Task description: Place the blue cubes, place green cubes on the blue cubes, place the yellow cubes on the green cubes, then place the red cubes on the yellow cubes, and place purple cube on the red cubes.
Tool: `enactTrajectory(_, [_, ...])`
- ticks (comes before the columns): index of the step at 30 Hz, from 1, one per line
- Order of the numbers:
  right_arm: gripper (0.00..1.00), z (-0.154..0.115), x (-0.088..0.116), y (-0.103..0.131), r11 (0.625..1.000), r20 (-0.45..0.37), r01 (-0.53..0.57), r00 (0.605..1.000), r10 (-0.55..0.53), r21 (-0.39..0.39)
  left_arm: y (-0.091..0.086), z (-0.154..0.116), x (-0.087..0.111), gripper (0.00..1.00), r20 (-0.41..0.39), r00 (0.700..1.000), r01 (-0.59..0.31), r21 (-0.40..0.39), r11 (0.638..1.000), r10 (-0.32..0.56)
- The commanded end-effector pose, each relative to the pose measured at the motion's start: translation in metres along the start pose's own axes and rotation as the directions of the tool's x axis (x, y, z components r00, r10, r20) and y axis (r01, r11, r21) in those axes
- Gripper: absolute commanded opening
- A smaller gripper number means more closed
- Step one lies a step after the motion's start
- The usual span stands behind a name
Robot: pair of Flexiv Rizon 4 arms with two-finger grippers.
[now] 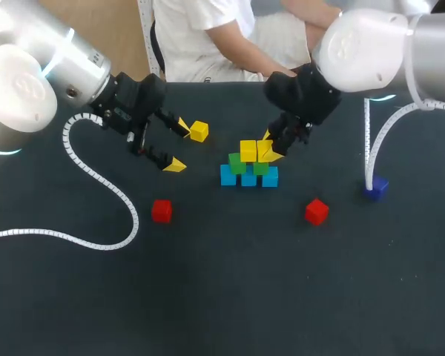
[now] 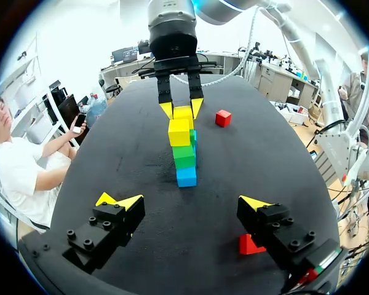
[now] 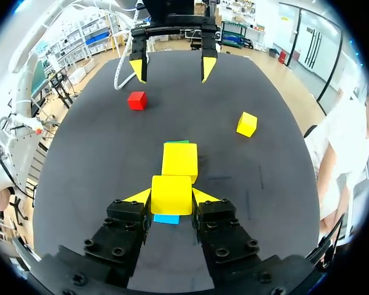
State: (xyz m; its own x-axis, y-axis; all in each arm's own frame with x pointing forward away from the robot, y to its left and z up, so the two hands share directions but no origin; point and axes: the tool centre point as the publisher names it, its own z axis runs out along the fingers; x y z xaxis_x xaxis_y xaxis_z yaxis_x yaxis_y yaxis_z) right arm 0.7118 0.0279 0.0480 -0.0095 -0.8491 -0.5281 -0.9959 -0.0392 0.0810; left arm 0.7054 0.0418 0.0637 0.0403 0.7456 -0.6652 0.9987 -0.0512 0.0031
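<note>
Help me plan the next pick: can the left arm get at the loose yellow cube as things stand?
Probably yes. The left gripper is open, the loose yellow cube lies just beside one fingertip, and nothing stands between them. The right gripper is off at the stack, shut on a second yellow cube.

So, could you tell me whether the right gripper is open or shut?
Shut on a yellow cube: in the right wrist view, both tips of the right gripper touch its opposite sides.

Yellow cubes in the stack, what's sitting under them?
Two green cubes on three blue cubes. The yellow cubes and right gripper cover most of the green tops.
</note>
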Motion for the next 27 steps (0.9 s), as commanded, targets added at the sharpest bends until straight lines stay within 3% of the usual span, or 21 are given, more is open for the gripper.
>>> enactTrajectory(1, [0.0,0.0005,-0.0006,-0.0012,1.0,-0.001,0.0,1.0,0.0,-0.003,0.0014,0.0,0.0,1.0,-0.003,1.0,0.0,0.004,1.0,0.0])
enactTrajectory(10, [0.0,0.0022,0.0001,-0.0014,1.0,-0.003,-0.004,1.0,0.004,-0.003,0.0014,0.0,0.0,1.0,-0.003,1.0,0.0,0.004,1.0,0.0])
enactTrajectory(12, [0.05,0.0022,0.0001,-0.0013,1.0,-0.003,-0.005,1.0,0.005,-0.003,0.0014,0.0,0.0,1.0,-0.003,1.0,0.0,0.004,1.0,0.0])
enactTrajectory(15, [0.15,0.0041,0.0007,-0.0015,1.0,-0.006,-0.005,1.0,0.005,-0.004,0.0014,0.0,0.0,1.0,-0.003,1.0,0.0,0.004,1.0,0.0])
enactTrajectory(16, [0.33,0.0043,0.0007,-0.0016,1.0,-0.006,-0.006,1.0,0.006,-0.005,0.0014,0.0,0.0,1.0,-0.003,1.0,0.0,0.004,1.0,0.0])
enactTrajectory(17, [0.38,0.0043,0.0007,-0.0015,1.0,-0.006,-0.007,1.0,0.007,-0.006,0.0014,0.0,0.0,1.0,-0.003,1.0,0.0,0.004,1.0,0.0])
enactTrajectory(25, [0.5,0.0032,0.0002,-0.0015,1.0,-0.002,-0.004,1.0,0.004,-0.003,0.0014,0.0,0.0,1.0,-0.003,1.0,0.0,0.004,1.0,0.0])
enactTrajectory(27, [0.67,0.0036,0.0011,-0.0018,1.0,-0.002,-0.007,1.0,0.007,-0.004,0.0014,0.0,0.0,1.0,-0.003,1.0,0.0,0.004,1.0,0.0])
